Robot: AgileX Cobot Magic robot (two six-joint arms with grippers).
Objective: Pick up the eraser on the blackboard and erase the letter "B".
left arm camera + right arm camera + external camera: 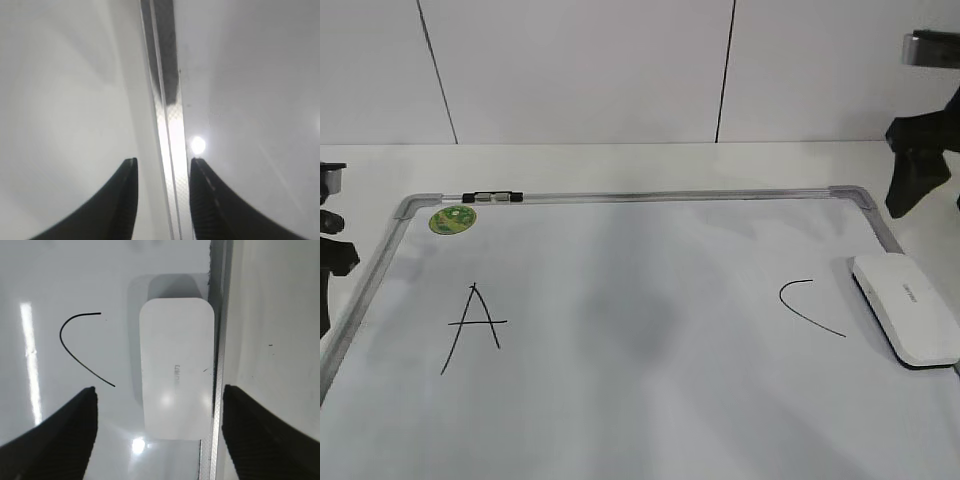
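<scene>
Board [620, 400]: large, glossy white, grey metal frame, lying flat on the tabletop [620, 165]. "A" [472, 327] at left, "C" [810, 305] at right; no "B" visible between them.

Eraser [907, 308]: smooth rounded white block, dark underside, at the board's right edge, just beside "C".

Right gripper [160, 435]: spread wide, empty, above the eraser. Judgement: withdraw, jaws clear of the frame.

Left gripper [162, 200]: parted, empty, over the left frame.

White board on the table [620, 165]: bears black letter "A" [472, 327] at left, black letter "C" [808, 305] at right; panelled wall [580, 70] behind.
</scene>
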